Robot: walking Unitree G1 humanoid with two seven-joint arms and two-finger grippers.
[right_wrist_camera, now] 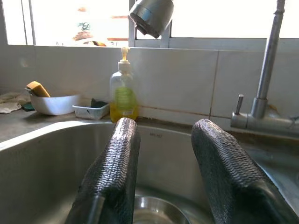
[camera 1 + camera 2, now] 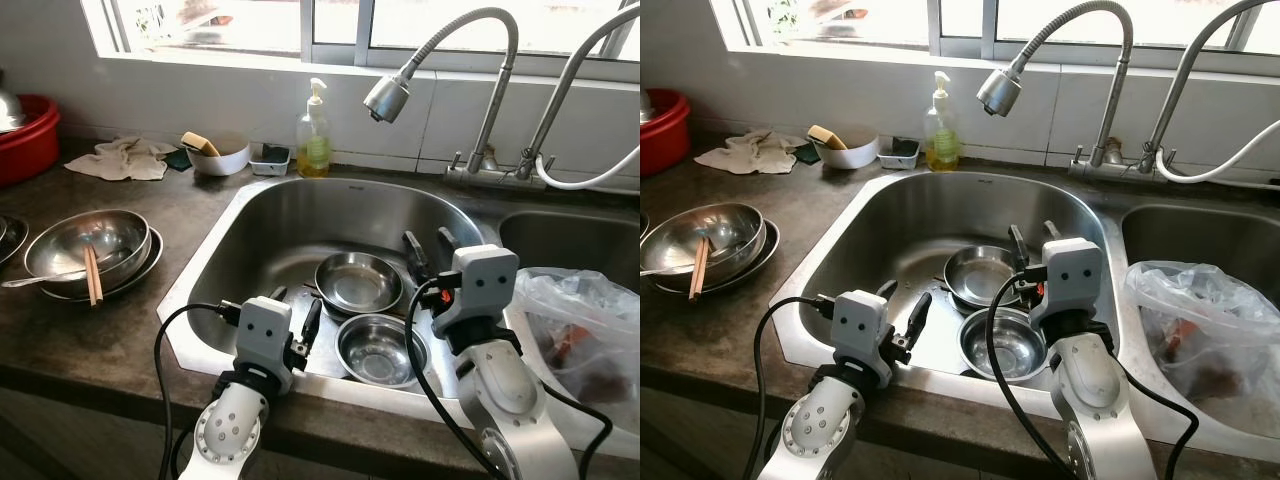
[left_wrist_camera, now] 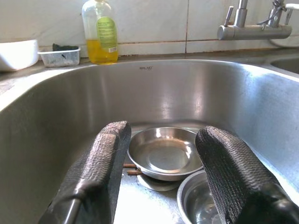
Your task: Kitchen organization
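Two steel bowls lie in the sink (image 2: 260, 215): a wider one (image 2: 358, 282) toward the back and a smaller one (image 2: 380, 348) nearer the front rim. My left gripper (image 2: 295, 310) reaches over the sink's front edge, open and empty, just left of the smaller bowl. My right gripper (image 2: 430, 250) hangs open above the sink's right side, over the wider bowl's right edge, holding nothing. In the left wrist view both bowls (image 3: 163, 154) lie between and beyond the fingers (image 3: 100, 172). Something brown, thin and stick-like (image 3: 131, 169) lies under the wider bowl.
On the left counter stacked steel bowls (image 2: 88, 250) hold chopsticks (image 2: 91, 273) and a spoon. A soap bottle (image 2: 314, 135), small tray (image 2: 270, 158), white bowl with sponge (image 2: 218, 153) and rag (image 2: 122, 158) line the back ledge. A faucet head (image 2: 388, 97) hangs over the sink. A plastic bag (image 2: 580, 325) fills the right basin.
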